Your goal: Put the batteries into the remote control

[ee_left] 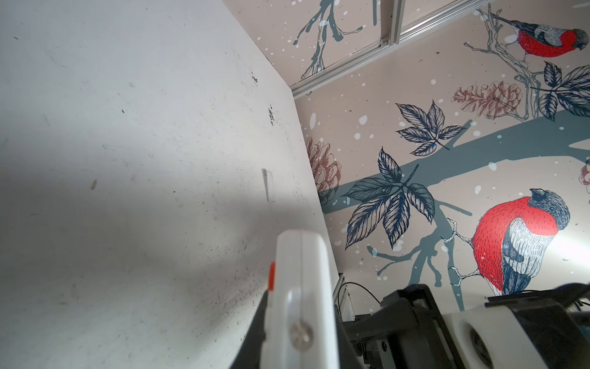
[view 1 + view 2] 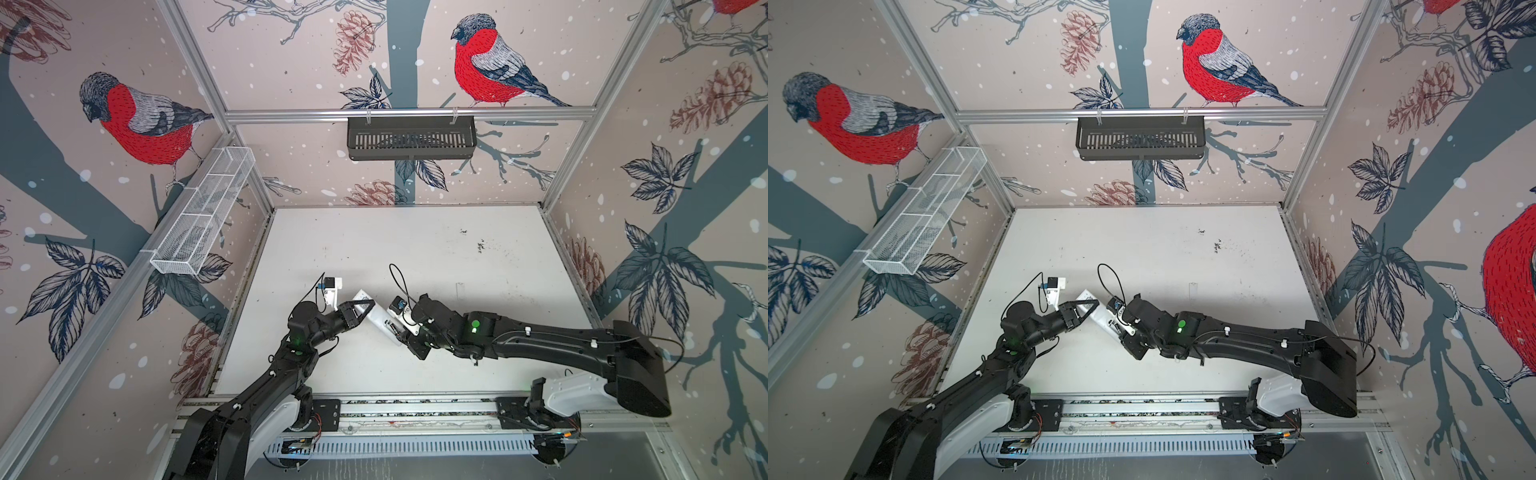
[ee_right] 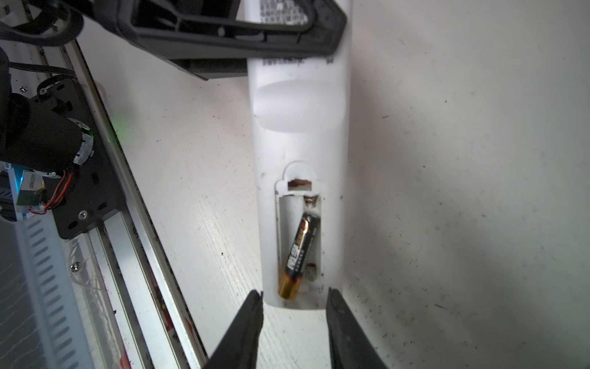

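The left gripper clamps the white remote control by its labelled end, back upward. One battery lies askew in the open compartment, and the right gripper flanks that end, fingers apart.

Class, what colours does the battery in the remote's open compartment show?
The battery is black with a gold end; best seen in the right wrist view.

The white worktop is scuffed and speckled with dark marks. A black slotted basket hangs from the aluminium rail across the back wall. A white wire-mesh basket runs along the left wall. The wallpaper shows red-breasted birds, pine cones and leaves.
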You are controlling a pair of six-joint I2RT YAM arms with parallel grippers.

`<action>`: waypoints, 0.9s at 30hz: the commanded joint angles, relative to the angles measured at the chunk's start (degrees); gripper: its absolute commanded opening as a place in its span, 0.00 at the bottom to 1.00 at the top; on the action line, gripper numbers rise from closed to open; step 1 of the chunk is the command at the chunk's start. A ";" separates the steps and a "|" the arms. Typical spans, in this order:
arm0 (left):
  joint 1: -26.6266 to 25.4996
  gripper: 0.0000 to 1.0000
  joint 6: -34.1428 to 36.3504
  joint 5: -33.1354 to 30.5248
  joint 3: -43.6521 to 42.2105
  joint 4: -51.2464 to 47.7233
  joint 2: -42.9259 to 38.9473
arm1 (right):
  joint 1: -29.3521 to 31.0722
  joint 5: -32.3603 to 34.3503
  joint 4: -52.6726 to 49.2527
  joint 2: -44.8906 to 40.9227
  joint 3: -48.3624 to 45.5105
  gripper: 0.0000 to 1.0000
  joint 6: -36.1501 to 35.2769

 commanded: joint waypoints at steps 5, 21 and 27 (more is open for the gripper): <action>0.51 0.00 0.19 1.44 -0.17 2.87 -0.76 | -0.20 -1.45 -0.73 0.67 0.49 0.30 -0.35; 1.52 0.00 0.66 1.61 0.03 1.26 -1.51 | -0.15 0.13 0.24 3.57 1.63 0.21 0.37; 1.51 0.00 0.49 2.03 0.06 1.52 -1.24 | -1.02 0.52 0.35 3.59 1.65 0.17 0.20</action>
